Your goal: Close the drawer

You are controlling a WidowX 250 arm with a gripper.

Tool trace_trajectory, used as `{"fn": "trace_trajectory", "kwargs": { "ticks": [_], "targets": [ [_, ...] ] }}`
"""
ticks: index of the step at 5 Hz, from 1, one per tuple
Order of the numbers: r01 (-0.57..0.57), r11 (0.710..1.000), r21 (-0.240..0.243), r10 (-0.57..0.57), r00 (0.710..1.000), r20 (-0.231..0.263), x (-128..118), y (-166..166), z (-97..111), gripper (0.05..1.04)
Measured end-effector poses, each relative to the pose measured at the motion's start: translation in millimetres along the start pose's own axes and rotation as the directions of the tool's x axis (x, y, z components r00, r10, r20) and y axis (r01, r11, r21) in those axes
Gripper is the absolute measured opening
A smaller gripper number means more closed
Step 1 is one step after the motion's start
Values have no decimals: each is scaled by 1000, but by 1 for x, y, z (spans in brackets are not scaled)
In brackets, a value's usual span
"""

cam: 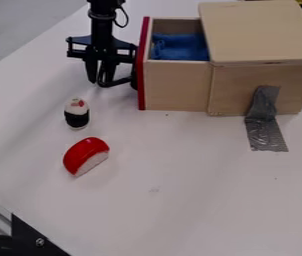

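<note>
Pincer [99, 79] beside open drawer [176, 86] (blue cloth [180, 47] inside, rumpled).

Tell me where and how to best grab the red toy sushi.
I'd come from straight above and close the tool across the middle of the toy sushi, from red side to white side: it lies slantwise and looks longer than wide, so that span seems narrowest.
</note>
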State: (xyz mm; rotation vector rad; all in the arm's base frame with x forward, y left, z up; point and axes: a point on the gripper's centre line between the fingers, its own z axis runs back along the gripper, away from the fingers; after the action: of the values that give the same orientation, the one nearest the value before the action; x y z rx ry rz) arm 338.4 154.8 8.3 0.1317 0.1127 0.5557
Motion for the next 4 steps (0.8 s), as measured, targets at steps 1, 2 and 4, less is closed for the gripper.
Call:
{"fn": "trace_trajectory", "kwargs": {
  "ticks": [1, 2, 4],
  "targets": [
    [-13, 1000, 10, 13, 1000, 0, 4, -2, 4, 314],
    [-38, 999, -4, 38, 999, -26, 12, -9, 2, 314],
    [-90, 995, -50, 85, 991, -102, 24, -27, 3, 294]
  ]
}}
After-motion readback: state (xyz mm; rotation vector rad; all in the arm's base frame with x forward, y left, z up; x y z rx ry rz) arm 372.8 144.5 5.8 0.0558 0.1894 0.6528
